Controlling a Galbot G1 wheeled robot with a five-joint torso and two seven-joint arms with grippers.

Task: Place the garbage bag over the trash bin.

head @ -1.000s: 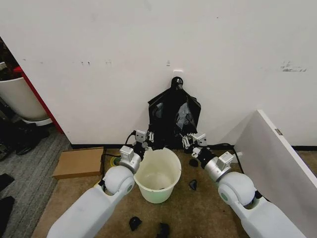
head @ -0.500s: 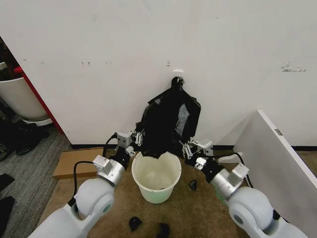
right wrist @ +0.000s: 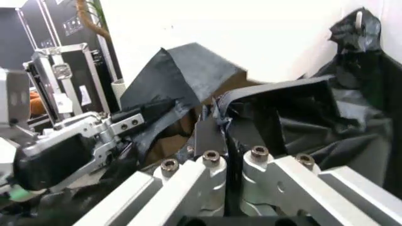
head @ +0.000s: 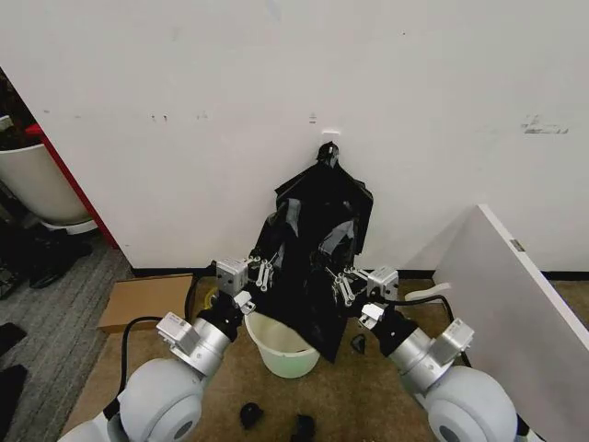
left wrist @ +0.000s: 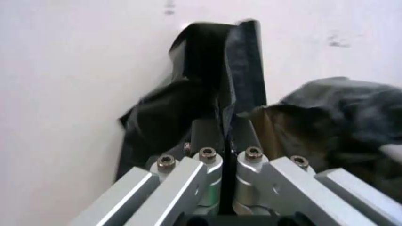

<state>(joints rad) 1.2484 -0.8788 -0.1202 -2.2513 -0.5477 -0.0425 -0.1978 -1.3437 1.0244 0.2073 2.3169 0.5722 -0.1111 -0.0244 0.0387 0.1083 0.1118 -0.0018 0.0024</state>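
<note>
Starting at about 8 o'clock in the head view, the left gripper (head: pixel 260 273) has its jaws pinched tight on one edge of the garbage bag (head: pixel 308 276), and the left wrist view shows the black film squeezed flat between the fingers (left wrist: pixel 242 141). That bag hangs with its long axis up-down, top at 12 o'clock near the wall, bottom corner pointing down at 6 over the trash bin (head: pixel 276 353), draping across its rim and covering most of the opening. Over at 4 o'clock the right gripper (head: pixel 342 284) is clamped on the bag's other edge.
</note>
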